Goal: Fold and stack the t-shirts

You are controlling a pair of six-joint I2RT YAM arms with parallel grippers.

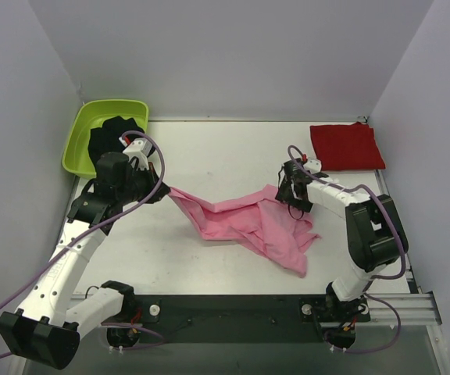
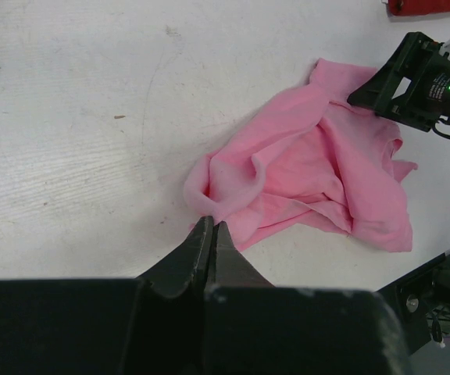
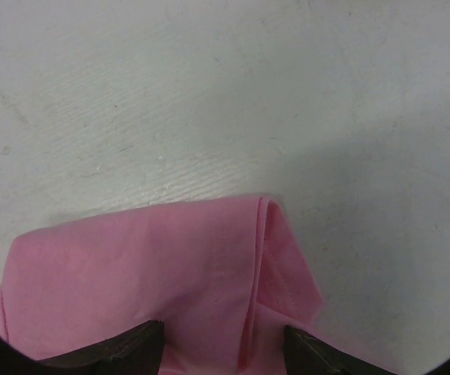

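Note:
The light pink t-shirt [image 1: 252, 223] lies crumpled mid-table, one corner pulled out to the left. My left gripper [image 1: 165, 190] is shut on that corner; in the left wrist view its jaws [image 2: 212, 224] meet tip to tip on the pink cloth's [image 2: 311, 172] edge. Over the shirt's far right corner stands my right gripper [image 1: 292, 197], open. In the right wrist view its fingertips [image 3: 116, 350] straddle a folded hem of pink cloth [image 3: 170, 273] without pressing it. The deep red t-shirt [image 1: 347, 146] lies folded flat at the back right.
A lime green tub [image 1: 78, 139] sits at the back left with dark cloth [image 1: 114, 134] inside it, just behind my left wrist. Grey walls close in the table on three sides. The right arm's black wrist [image 2: 420, 78] shows in the left wrist view.

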